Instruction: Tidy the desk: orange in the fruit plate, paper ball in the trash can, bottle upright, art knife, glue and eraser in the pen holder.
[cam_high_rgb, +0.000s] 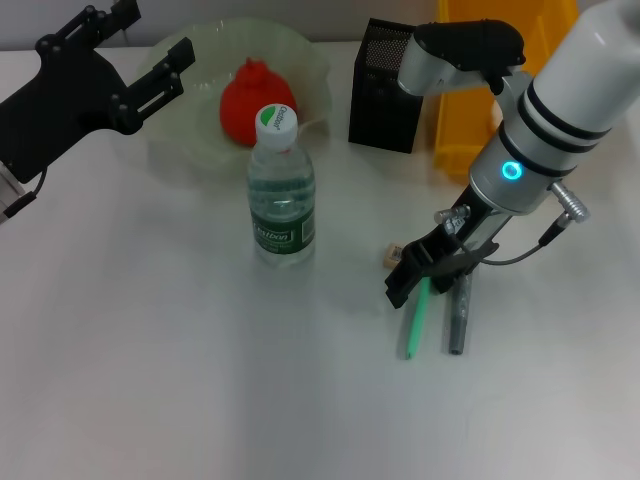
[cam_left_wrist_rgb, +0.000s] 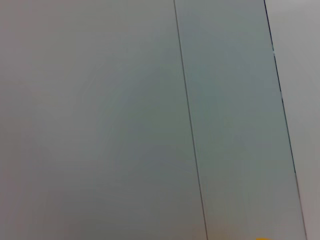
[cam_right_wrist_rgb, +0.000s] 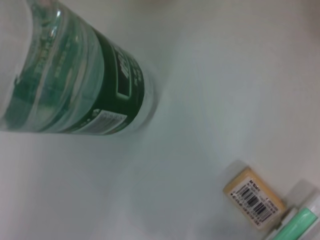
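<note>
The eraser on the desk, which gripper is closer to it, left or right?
Right. The right gripper hangs just beside the eraser, over the green and grey sticks. The left gripper is far off across the desk, raised by the fruit plate.

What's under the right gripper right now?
Under the right gripper lie a green stick and a grey stick on the desk, their upper ends covered by it. The eraser sits beside the green one.
</note>
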